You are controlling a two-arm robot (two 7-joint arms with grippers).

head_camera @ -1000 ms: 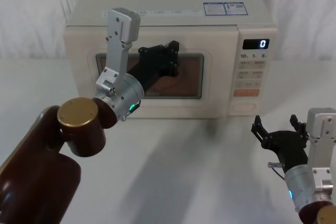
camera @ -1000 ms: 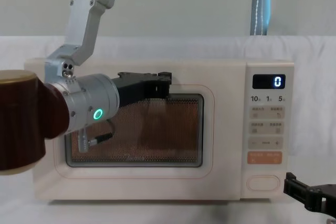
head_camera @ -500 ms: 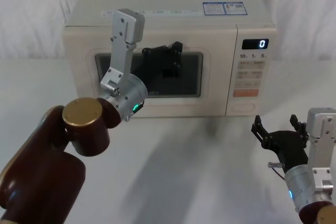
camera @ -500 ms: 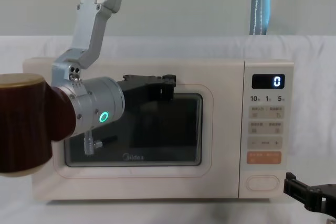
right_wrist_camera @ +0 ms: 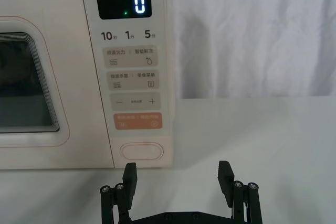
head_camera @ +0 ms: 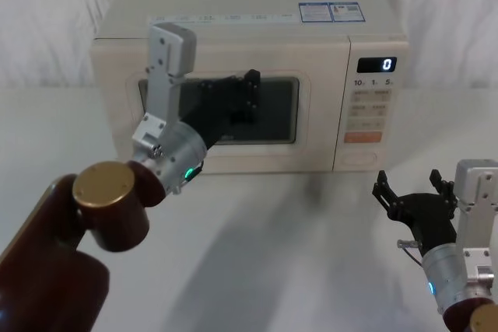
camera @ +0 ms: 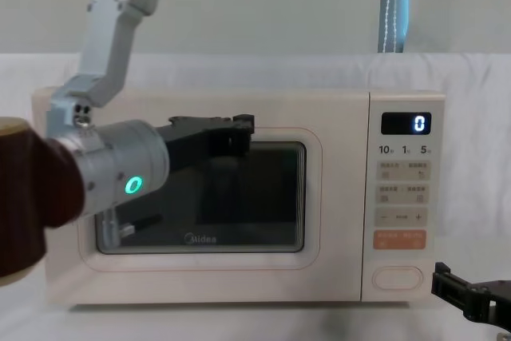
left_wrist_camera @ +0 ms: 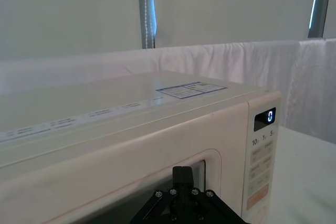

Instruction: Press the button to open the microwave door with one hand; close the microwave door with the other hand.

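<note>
**A:** Where do things stand? Begin with the biggest one.

**B:** The microwave [head_camera: 249, 75] sits at the far side of the table [head_camera: 272, 254], facing the robot. The microwave door [camera: 200, 197] looks flush with the front, so I judge it is closed or almost closed.

**A:** And the arms?

**B:** The left gripper [head_camera: 247, 91] is at the upper part of the door window, just before the glass. I cannot tell if it touches the door, and I cannot tell if its fingers are open or closed. The right gripper [right_wrist_camera: 178, 179] hovers low over the table, in front of the control panel, with its fingers spread apart and holding nothing.

**A:** Where is the button?

**B:** The button [right_wrist_camera: 142, 151] is at the bottom of the control panel, under the orange key [right_wrist_camera: 137, 121]. The right gripper is near it but apart from it.

**A:** How should the closing be done well?

**B:** In my opinion, the left gripper should push straight into the door, not sideways, on the side far from the hinge, until the latch catches. The push should be gentle, because a hard one can slide the whole microwave back. After that, it is good to check that no gap stays along the door edge beside the panel.
</note>
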